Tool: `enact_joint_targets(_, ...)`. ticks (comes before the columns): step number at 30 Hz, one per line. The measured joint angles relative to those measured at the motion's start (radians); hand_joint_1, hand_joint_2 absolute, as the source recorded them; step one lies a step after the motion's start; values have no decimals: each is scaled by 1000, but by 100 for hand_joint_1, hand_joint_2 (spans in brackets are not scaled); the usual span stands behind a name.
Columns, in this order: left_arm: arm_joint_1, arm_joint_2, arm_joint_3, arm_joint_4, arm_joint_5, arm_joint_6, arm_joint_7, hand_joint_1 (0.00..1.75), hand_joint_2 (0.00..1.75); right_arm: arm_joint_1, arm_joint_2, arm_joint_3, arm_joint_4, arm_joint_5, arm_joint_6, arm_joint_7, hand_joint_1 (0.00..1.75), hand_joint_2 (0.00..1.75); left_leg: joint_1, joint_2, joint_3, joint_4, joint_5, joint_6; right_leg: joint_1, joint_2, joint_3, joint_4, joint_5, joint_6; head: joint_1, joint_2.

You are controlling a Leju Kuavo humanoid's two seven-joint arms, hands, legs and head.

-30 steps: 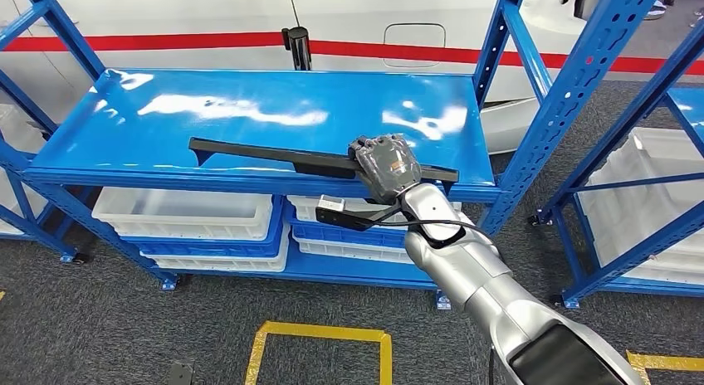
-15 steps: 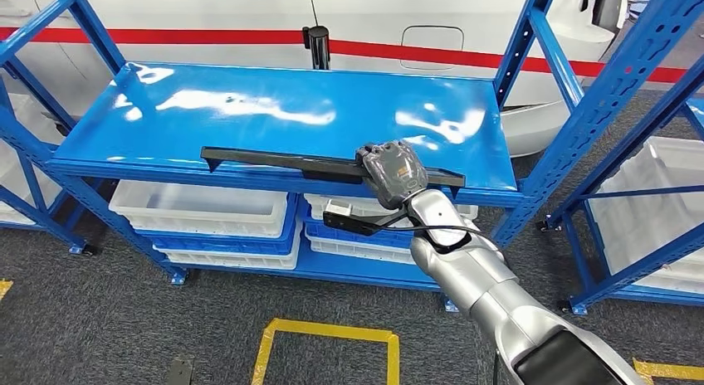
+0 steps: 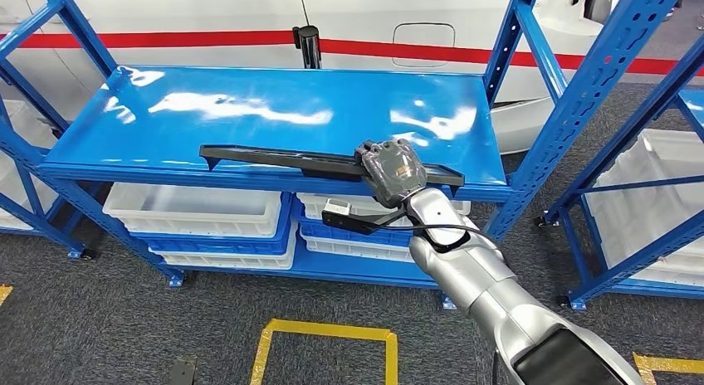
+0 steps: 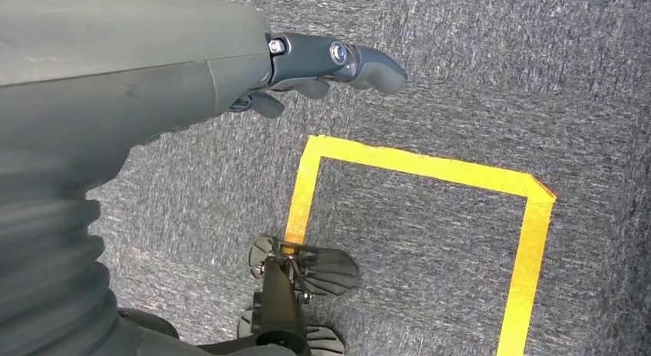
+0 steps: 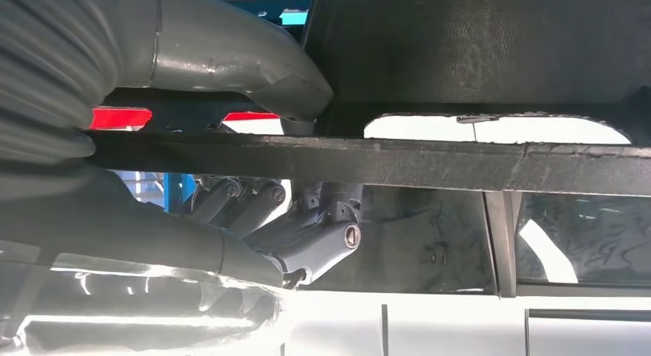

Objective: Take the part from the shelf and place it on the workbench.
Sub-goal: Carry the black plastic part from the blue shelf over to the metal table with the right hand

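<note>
The right robot hand (image 3: 392, 171) is gripping the part (image 3: 286, 159), a long, thin black bar. In the right wrist view the thick thumb (image 5: 253, 64) is sitting on one side of the bar (image 5: 430, 163) and the darker fingers (image 5: 307, 233) are curling around the other side. The bar is being held in the air along the front edge of the blue shelf (image 3: 282, 115), with its long side going from left to right. One end is pointing left and has a small foot turning down (it looks a bit like a hook). The other end is sticking out just past the hand on the right. The hand is holding the bar nearer that right end, with its back facing up. The silver right arm (image 3: 473, 269) is reaching up and forward to the shelf from the lower right.

The left robot hand (image 4: 322, 60) is hanging down over the grey carpet floor (image 4: 460, 80), holding nothing, with its fingers a little bent. A yellow tape square (image 4: 430, 172) is lying on the floor below it.

White bins (image 3: 199, 211) are sitting on the lower shelf levels.
</note>
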Motion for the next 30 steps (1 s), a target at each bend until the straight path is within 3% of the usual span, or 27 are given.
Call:
enact_joint_targets(4,-1,2,-4,0,-5,-1,1,0,175,1,-1,-1,-3,2,0,5,175,175,0,1,6,-10,6,13,-1,0,3,-7,3,7,0,0)
enact_joint_targets(6,-3,0,-7,0,-6,-1,2,0,175,0,-3,-4,-7,3,0,6,175,175,5,2,19,-35,21,22,3,0,-12,20,-15,6,1,0)
enact_joint_targets(9,-5,-2,-11,0,-7,-2,4,0,175,4,-8,-6,-9,4,0,6,175,175,7,2,19,-46,31,27,6,0,-100,205,-97,-6,4,0)
enact_joint_targets(10,-4,-2,-11,0,-7,-2,5,0,175,9,-11,-6,-8,4,0,6,175,175,6,2,17,-45,31,26,5,0,-127,261,-116,-4,4,0)
enact_joint_targets(11,-4,-2,-11,0,-7,-3,5,0,175,13,-13,-6,-8,5,0,6,175,175,6,1,14,-44,32,25,5,0,-138,283,-120,1,5,0)
enact_joint_targets(12,-3,-2,-11,0,-7,-3,6,0,175,16,-14,-6,-8,6,0,7,175,175,7,-1,12,-42,33,23,4,0,-125,260,-107,9,5,0)
enact_joint_targets(14,-3,-4,-12,0,-7,-4,6,0,175,16,-15,-6,-9,7,0,7,175,175,8,-2,8,-34,31,16,3,-1,-49,118,-57,21,6,0)
enact_joint_targets(16,-4,-5,-12,0,-8,-4,6,0,175,14,-14,-7,-12,9,0,8,175,175,5,-2,0,-21,26,2,5,-1,10,10,-21,14,5,0)
enact_joint_targets(18,-3,-5,-12,0,-9,-4,7,0,175,13,-13,-8,-14,11,0,8,175,175,6,-2,-7,-14,26,-12,9,0,15,-4,-10,-3,3,0)
enact_joint_targets(20,-3,-3,-12,0,-10,-4,7,0,175,13,-12,-8,-16,13,1,8,175,175,11,-1,-13,-7,23,-22,3,1,11,-7,-2,-17,3,0)
enact_joint_targets(22,-3,-1,-12,0,-12,-3,7,0,175,13,-9,-9,-17,14,1,8,175,175,17,0,-39,53,-22,-34,-4,1,9,-10,5,-29,0,0)
enact_joint_targets(24,-3,-1,-12,0,-13,-3,7,0,175,13,-7,-9,-17,14,2,8,175,175,24,1,-90,180,-96,-48,-2,0,5,-10,9,-33,-3,0)
enact_joint_targets(26,-1,-1,-12,0,-13,-3,8,0,175,16,-7,-9,-17,15,2,8,175,175,29,1,-125,271,-133,-55,-1,-1,-2,-10,12,-34,-2,0)
enact_joint_targets(27,-1,-1,-12,0,-13,-3,8,0,175,17,-8,-9,-17,16,3,8,175,175,30,1,-114,262,-123,-56,0,-1,-4,-10,14,-34,-3,0)
enact_joint_targets(28,-1,0,-12,0,-13,-3,8,0,175,18,-8,-10,-17,17,3,8,175,175,31,1,-82,213,-98,-55,0,-1,-6,-10,17,-33,-3,0)
enact_joint_targets(30,-2,1,-12,0,-14,-3,8,0,175,17,-7,-11,-19,17,3,8,175,175,29,2,5,69,-46,-47,1,-1,-6,-11,22,-27,-2,0)
